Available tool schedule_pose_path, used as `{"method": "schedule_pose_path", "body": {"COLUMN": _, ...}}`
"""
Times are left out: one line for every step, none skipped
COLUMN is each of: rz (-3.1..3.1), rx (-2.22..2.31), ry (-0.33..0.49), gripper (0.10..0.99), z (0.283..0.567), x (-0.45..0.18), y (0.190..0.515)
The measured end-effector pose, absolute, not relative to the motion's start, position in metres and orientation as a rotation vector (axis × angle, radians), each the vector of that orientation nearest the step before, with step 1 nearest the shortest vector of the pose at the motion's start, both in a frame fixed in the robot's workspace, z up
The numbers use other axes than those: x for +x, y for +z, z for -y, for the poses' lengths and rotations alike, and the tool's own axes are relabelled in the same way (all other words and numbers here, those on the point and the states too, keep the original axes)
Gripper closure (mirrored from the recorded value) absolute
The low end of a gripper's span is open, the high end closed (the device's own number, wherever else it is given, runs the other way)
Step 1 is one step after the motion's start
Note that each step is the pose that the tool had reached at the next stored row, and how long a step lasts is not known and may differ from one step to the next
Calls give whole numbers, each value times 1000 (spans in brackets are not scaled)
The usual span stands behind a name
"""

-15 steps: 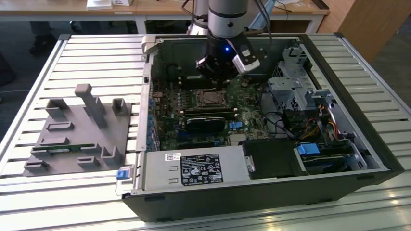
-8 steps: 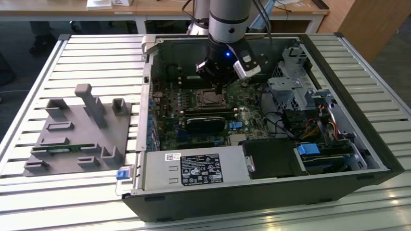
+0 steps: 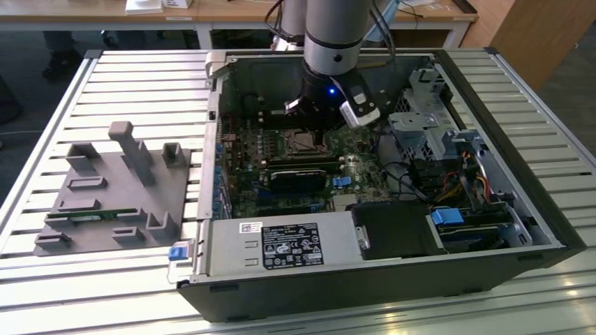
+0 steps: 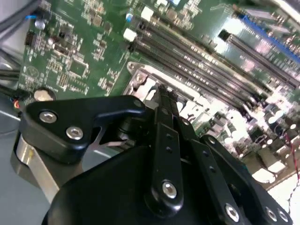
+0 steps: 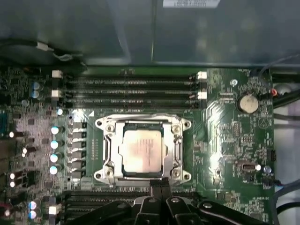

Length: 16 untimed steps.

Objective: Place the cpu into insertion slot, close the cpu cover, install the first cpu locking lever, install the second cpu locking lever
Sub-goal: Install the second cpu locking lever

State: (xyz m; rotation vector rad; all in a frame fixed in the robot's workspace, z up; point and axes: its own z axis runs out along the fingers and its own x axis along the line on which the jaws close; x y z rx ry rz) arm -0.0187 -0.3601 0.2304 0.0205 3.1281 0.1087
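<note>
The cpu (image 5: 142,150), a silver-grey square chip, lies flat in the insertion slot (image 3: 300,142) on the green board. The cpu cover (image 5: 177,140), a shiny metal frame, lies down around the chip, whose top shows through the cut-out. In the first wrist view my gripper (image 5: 160,183) sits just off one edge of the socket, with its two black fingers pressed together and nothing between them. The second wrist view shows the same shut gripper (image 4: 165,96) reaching to the socket's silver corner (image 4: 139,77). In the exterior view the arm (image 3: 333,42) stands over the socket inside the open case.
Long black memory slots (image 5: 131,89) run along the socket's far side, with more beside the gripper. A coin battery (image 5: 247,103) sits on the board. The case holds a power supply (image 3: 279,246), drive cage (image 3: 423,118) and cables (image 3: 456,185). A grey fixture (image 3: 112,188) stands on the exterior view's left.
</note>
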Motion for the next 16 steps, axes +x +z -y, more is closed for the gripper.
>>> {"method": "schedule_pose_path", "body": {"rz": -3128, "rx": 20, "ry": 109, "gripper": 969, "z": 362, "x": -19, "y": 230}}
{"method": "schedule_pose_path", "body": {"rz": -3128, "rx": 21, "ry": 109, "gripper": 969, "z": 364, "x": -20, "y": 230}}
{"method": "schedule_pose_path", "body": {"rz": -3128, "rx": 21, "ry": 109, "gripper": 969, "z": 365, "x": -21, "y": 230}}
{"method": "schedule_pose_path", "body": {"rz": -3128, "rx": 20, "ry": 109, "gripper": 969, "z": 366, "x": -23, "y": 230}}
{"method": "schedule_pose_path", "body": {"rz": -3128, "rx": 20, "ry": 109, "gripper": 969, "z": 366, "x": -26, "y": 229}}
{"method": "schedule_pose_path", "body": {"rz": -3128, "rx": 19, "ry": 109, "gripper": 969, "z": 367, "x": -29, "y": 229}}
{"method": "schedule_pose_path", "body": {"rz": -3128, "rx": 18, "ry": 109, "gripper": 969, "z": 367, "x": -33, "y": 229}}
{"method": "schedule_pose_path", "body": {"rz": -3128, "rx": 19, "ry": 109, "gripper": 969, "z": 367, "x": -38, "y": 229}}
{"method": "schedule_pose_path", "body": {"rz": -3128, "rx": 18, "ry": 109, "gripper": 969, "z": 367, "x": -42, "y": 229}}
{"method": "schedule_pose_path", "body": {"rz": -3128, "rx": 18, "ry": 109, "gripper": 969, "z": 367, "x": -45, "y": 228}}
{"method": "schedule_pose_path", "body": {"rz": -3128, "rx": 18, "ry": 109, "gripper": 969, "z": 367, "x": -48, "y": 226}}
{"method": "schedule_pose_path", "body": {"rz": -3128, "rx": 18, "ry": 109, "gripper": 969, "z": 367, "x": -49, "y": 225}}
{"method": "schedule_pose_path", "body": {"rz": -3128, "rx": 18, "ry": 109, "gripper": 969, "z": 367, "x": -50, "y": 223}}
{"method": "schedule_pose_path", "body": {"rz": -3128, "rx": 18, "ry": 109, "gripper": 969, "z": 367, "x": -51, "y": 221}}
{"method": "schedule_pose_path", "body": {"rz": -3128, "rx": 17, "ry": 109, "gripper": 969, "z": 367, "x": -52, "y": 219}}
{"method": "schedule_pose_path", "body": {"rz": -3128, "rx": 17, "ry": 109, "gripper": 969, "z": 367, "x": -52, "y": 217}}
